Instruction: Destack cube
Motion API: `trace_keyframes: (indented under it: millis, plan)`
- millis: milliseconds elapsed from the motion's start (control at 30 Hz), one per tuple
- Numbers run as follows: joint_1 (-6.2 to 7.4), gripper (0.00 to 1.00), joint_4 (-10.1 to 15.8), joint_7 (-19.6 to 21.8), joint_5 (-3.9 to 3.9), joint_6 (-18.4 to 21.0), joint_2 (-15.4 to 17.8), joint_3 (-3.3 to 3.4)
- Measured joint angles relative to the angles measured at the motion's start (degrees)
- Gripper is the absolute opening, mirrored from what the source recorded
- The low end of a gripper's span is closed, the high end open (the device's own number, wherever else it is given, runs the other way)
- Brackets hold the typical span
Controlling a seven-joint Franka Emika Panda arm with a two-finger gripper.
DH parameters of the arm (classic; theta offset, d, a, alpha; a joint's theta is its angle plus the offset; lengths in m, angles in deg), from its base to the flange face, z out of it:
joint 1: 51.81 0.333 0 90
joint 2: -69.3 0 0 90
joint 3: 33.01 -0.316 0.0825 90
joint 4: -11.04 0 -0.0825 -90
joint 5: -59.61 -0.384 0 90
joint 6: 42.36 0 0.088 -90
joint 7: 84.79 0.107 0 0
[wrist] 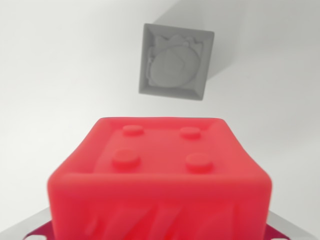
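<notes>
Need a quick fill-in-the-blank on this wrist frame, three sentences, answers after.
1. The red plastic cube nearest the camera has ___ round studs on its top face.
2. The grey square cube beyond it has a relief figure on its top, and its colour is ___.
3. The grey cube lies on a ___ surface.

Answers: four; grey; white
</notes>
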State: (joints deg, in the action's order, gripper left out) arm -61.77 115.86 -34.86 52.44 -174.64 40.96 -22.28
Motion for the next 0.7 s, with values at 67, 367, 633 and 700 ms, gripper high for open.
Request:
trace_keyframes:
  millis: [67, 367, 633, 700]
  plan:
    - [0.14, 0.00, 0.84, -0.51, 0.01, -0.57, 0.27, -0.02]
    - [0.73, 0.00, 4.59, -2.59, 0.08, -3.00, 1.59, -0.10]
    - [1.25, 0.00, 7.88, -4.50, 0.11, -5.22, 2.65, -0.18]
    - [1.36, 0.00, 8.57, -4.95, 0.13, -5.71, 2.89, -0.21]
